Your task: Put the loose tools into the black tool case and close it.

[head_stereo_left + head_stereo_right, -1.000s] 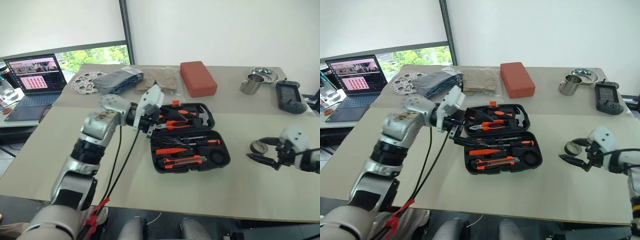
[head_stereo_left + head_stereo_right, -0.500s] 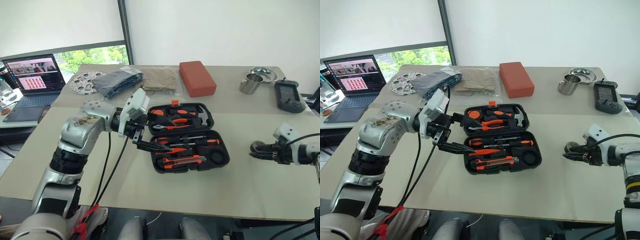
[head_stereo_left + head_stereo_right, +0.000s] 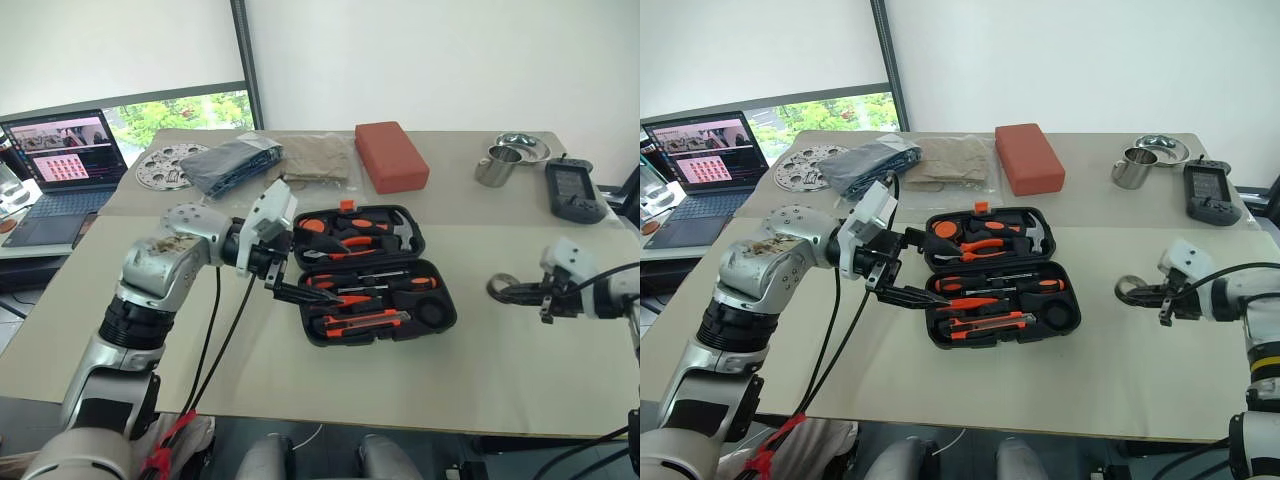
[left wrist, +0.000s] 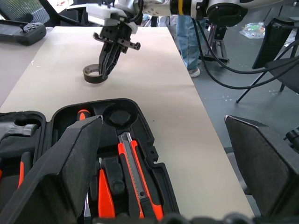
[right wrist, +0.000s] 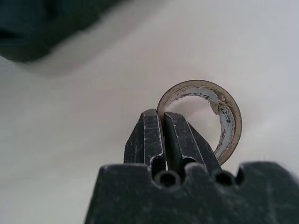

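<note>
The black tool case (image 3: 447, 292) lies open at the table's middle. In its slots sit screwdrivers (image 3: 395, 285) and an orange-and-black utility knife (image 3: 365, 322), and one round slot (image 3: 432, 313) holds nothing. To its right, my right gripper (image 3: 520, 292) is shut on the rim of the small grey roll (image 3: 500, 288). The right wrist view shows the fingers (image 5: 152, 135) pinching the roll's wall (image 5: 228, 126). My left gripper (image 3: 295, 285) stands open at the case's left edge, its fingers (image 4: 70, 163) wide apart with nothing between them.
Along the back of the table stand a red block (image 3: 392, 156), a steel cup (image 3: 497, 165), a steel bowl (image 3: 525, 147) and a dark grey handheld device (image 3: 570, 190). Folded cloths (image 3: 240, 160), a perforated disc (image 3: 165, 165) and a laptop (image 3: 60, 160) are at back left.
My right gripper has shut on the grey roll and carried it a little towards the case. The left gripper has shifted slightly left and stays open.
</note>
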You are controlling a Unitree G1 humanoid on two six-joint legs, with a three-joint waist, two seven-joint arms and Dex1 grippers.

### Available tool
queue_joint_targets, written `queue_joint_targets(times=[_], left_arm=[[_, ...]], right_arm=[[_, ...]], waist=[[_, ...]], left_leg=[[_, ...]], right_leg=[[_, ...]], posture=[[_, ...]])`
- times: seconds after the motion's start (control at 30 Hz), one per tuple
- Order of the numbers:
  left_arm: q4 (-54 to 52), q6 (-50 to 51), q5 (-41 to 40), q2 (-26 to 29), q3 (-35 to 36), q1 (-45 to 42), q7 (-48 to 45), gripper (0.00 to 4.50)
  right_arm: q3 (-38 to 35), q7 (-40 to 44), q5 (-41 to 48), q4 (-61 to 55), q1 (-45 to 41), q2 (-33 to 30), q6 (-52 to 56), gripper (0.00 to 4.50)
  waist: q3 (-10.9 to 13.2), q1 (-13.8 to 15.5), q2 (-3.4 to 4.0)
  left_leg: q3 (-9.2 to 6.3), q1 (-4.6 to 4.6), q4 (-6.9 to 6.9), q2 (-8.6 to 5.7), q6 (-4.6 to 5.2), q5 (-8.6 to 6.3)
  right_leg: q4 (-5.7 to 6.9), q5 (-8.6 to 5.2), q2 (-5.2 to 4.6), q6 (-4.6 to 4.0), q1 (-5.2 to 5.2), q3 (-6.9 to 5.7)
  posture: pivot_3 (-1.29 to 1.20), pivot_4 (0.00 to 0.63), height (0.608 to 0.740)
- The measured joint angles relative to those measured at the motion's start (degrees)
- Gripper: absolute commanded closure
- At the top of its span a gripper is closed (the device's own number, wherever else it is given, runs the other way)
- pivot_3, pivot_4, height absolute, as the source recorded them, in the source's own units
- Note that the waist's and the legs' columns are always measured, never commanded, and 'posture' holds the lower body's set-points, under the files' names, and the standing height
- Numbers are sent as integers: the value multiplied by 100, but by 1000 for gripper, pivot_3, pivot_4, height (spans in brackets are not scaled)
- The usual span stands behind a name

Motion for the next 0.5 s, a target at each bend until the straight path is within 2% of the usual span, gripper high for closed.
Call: queue_joint_targets(times=[0.23,0.33,0.5], left_arm=[[21,-84,2,-20,-57,9,-29,0],[56,-143,8,-10,-82,9,-46,0],[79,-201,10,-6,-108,9,-51,0]], right_arm=[[112,345,875,-2567,547,72,1401,4447],[216,355,987,-3220,871,14,1798,4447],[267,279,1053,-3658,1027,-20,2071,4447]], waist=[[-8,48,14],[-9,92,14],[-5,97,9]], left_leg=[[-13,-8,1,1,0,0],[-14,-10,1,-1,0,-1],[-14,-9,1,0,1,-1]], right_leg=[[-3,0,-1,0,0,-7],[-6,-1,-3,1,-1,-9],[-7,-1,0,2,-2,-11]], posture=[[0,150,727],[0,150,727],[0,150,727]])
